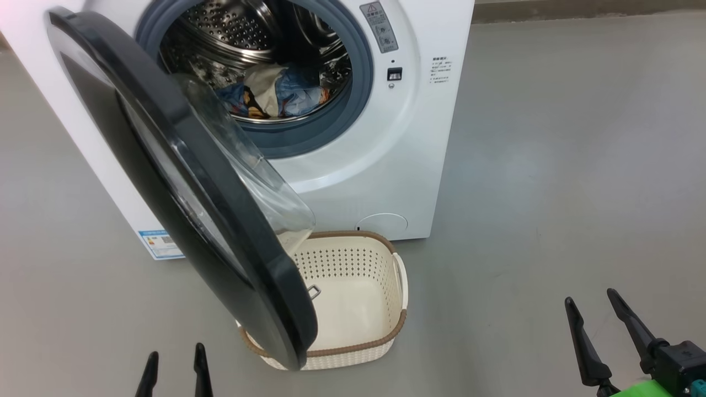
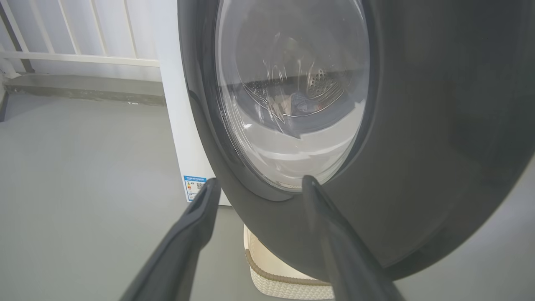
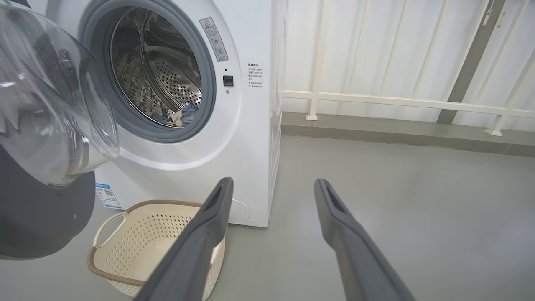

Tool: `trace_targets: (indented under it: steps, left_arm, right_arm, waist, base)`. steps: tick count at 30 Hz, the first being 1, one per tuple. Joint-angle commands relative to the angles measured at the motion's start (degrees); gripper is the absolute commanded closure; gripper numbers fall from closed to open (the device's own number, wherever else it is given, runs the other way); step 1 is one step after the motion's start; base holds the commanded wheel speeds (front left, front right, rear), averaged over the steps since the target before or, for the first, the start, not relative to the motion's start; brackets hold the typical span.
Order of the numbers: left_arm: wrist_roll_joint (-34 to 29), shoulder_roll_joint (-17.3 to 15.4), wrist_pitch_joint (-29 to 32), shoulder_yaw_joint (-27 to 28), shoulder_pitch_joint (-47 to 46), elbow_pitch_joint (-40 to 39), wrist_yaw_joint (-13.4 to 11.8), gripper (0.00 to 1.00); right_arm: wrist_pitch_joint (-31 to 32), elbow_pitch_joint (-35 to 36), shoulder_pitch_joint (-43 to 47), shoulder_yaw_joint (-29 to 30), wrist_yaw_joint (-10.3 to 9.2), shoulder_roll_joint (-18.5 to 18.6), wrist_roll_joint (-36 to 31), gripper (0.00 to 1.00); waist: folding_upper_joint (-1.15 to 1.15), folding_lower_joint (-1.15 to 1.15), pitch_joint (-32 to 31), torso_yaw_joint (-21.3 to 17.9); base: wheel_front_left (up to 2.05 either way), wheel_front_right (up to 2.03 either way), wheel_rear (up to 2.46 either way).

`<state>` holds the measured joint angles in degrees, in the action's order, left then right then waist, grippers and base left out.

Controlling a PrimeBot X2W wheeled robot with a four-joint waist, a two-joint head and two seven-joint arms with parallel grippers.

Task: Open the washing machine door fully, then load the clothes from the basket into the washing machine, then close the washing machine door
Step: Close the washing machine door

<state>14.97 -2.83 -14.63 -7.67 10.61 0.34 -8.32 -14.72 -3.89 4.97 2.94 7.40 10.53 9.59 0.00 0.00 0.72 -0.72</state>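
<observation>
Clothes (image 1: 281, 91) in drum (image 1: 231, 27), door (image 2: 418, 146) facing left end effector (image 2: 260, 182), right end effector (image 3: 273, 183), both apart

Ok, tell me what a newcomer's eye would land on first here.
The big black door stands open across the left foreground, its glass bowl hanging over the basket, which sits empty on the floor. Behind it, blue and cream clothes lie in the steel drum of the washer.

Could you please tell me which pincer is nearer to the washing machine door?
Left. The left pincer, open, sits by the lower edge of the washing machine door, facing its outer side. The right pincer, also open, is to the right of the basket.
</observation>
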Motion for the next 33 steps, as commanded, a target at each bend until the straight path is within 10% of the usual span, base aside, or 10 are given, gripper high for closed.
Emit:
trace_targets:
  steps: [1, 9, 10, 12, 13, 33]
  left_arm:
    - [0.35, -0.06, -0.37, 2.22, -0.85, -1.61, -0.28, 0.0]
    - [0.23, -0.05, -0.37, 2.67, -0.66, -1.64, -0.38, 0.0]
    - [0.26, -0.05, -0.37, 2.71, -0.67, -1.66, -0.4, 0.0]
    - [0.23, -0.05, -0.37, 2.73, -0.67, -1.69, -0.41, 0.0]
    - [0.22, -0.05, -0.37, 2.76, -0.66, -1.67, -0.4, 0.0]
    - [0.39, -0.05, -0.37, 2.29, -0.55, -1.46, -0.41, 0.0]
  right_arm:
    - [-0.28, 0.92, -0.74, -1.14, 0.09, 0.72, -0.71, 0.0]
    - [-0.28, -0.02, -1.3, -1.98, 0.09, 0.87, -0.7, 0.03]
    - [-0.28, -0.08, -1.37, -2.05, 0.09, 0.92, -0.66, 0.15]
    - [-0.28, -0.11, -1.5, -2.2, 0.09, 1.09, -0.51, 0.88]
    - [-0.28, -0.02, -1.56, -2.31, 0.09, 1.19, -0.4, 1.0]
    - [-0.28, 6.87, -8.53, -9.57, 0.09, -0.22, 4.91, 1.0]
  waist:
    - [0.0, 0.0, -0.08, 0.0]
    - [0.0, 0.0, -0.17, 0.15]
    - [0.0, 0.0, -0.17, 0.2]
    - [0.0, 0.0, -0.19, 0.35]
    - [0.0, 0.0, -0.21, 0.42]
    - [0.0, 0.0, -0.04, 2.68]
  base:
    - [0.0, 0.0, 0.0]
    - [0.0, 0.0, 0.0]
    - [0.0, 0.0, 0.0]
    - [0.0, 0.0, 0.0]
    - [0.0, 0.0, 0.0]
    - [0.0, 0.0, 0.0]
